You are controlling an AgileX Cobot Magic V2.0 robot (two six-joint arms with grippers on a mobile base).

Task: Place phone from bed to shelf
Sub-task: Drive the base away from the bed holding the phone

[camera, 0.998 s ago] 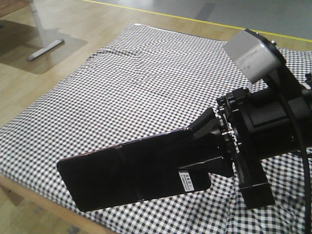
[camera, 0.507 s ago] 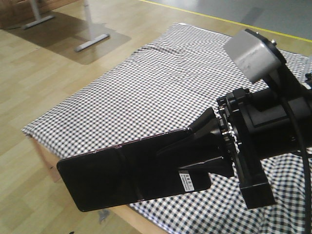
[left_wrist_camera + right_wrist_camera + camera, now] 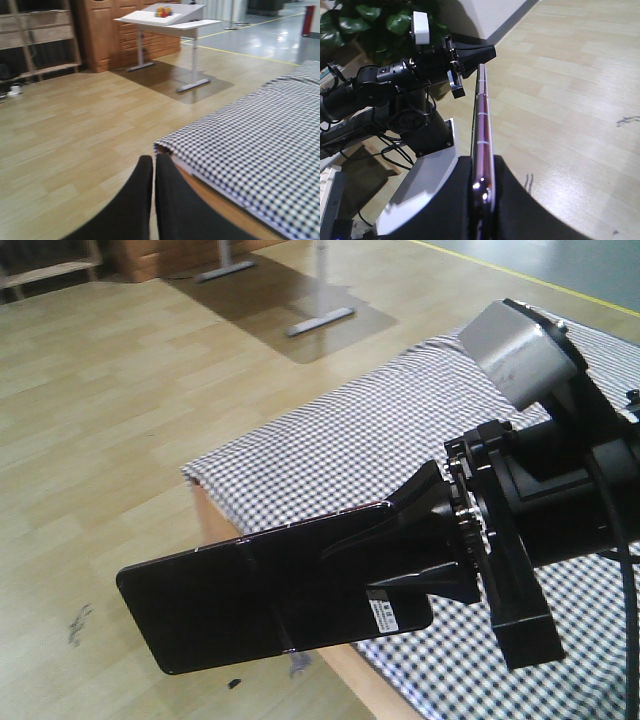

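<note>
My right fingers [image 3: 412,518] are clenched on the phone [image 3: 250,600] at its stickered end. They hold it in the air, clear of the gingham bed [image 3: 400,430]. Its free end juts out past the bed's corner over the wood floor [image 3: 110,440]. My left fingers [image 3: 140,195] are pressed together, holding nothing.

The right pincer [image 3: 400,550] is formed of matte black wedge-shaped fingers [image 3: 422,502], bolted to a black block with small silver screws [image 3: 461,508]. A grey camera housing [image 3: 520,345] is mounted on it, and a black cable [image 3: 630,640] is attached. The left pincer [image 3: 153,172] is likewise black, and a white box [image 3: 420,27] is carried on it.
</note>
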